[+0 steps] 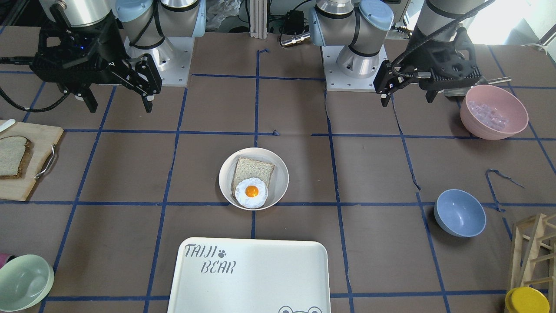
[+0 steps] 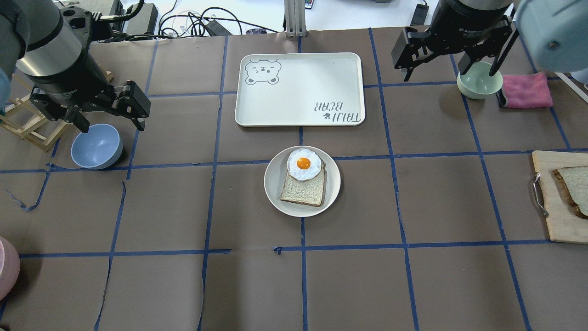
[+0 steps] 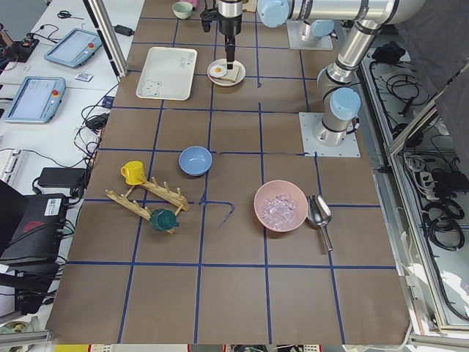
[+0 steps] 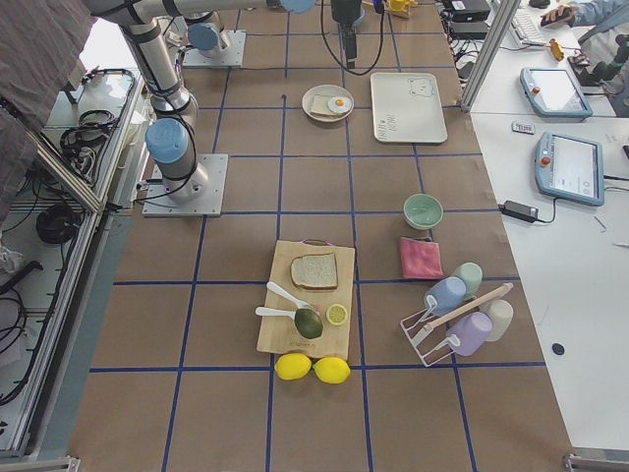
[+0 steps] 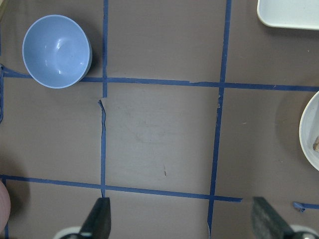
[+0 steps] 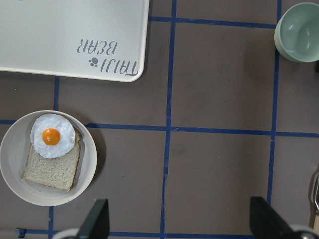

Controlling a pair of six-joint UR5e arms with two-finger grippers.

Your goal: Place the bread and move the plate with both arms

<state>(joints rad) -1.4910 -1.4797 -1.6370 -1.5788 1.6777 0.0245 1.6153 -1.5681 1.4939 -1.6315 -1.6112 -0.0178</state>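
The bread [image 1: 12,155], a greyish slice with a dark crust, lies on a wooden cutting board [image 1: 41,143] at the table's end on my right side; it also shows in the overhead view [image 2: 574,186]. The round cream plate [image 1: 228,174] sits mid-table and holds a paler slice [image 1: 256,168] and a fried egg [image 1: 251,192]. My right gripper [image 1: 120,106] hangs open and empty above the table, between the plate and the board; its wrist view shows the plate [image 6: 15,184]. My left gripper [image 1: 407,99] is open and empty, above bare table on the plate's other side.
The white "TAIJI BEAR" tray [image 1: 260,278] lies just beyond the plate. A blue bowl [image 1: 459,213] and a pink bowl of ice [image 1: 494,112] are near my left arm. A pale green bowl [image 2: 479,80] and a pink cloth [image 2: 526,90] are near my right gripper.
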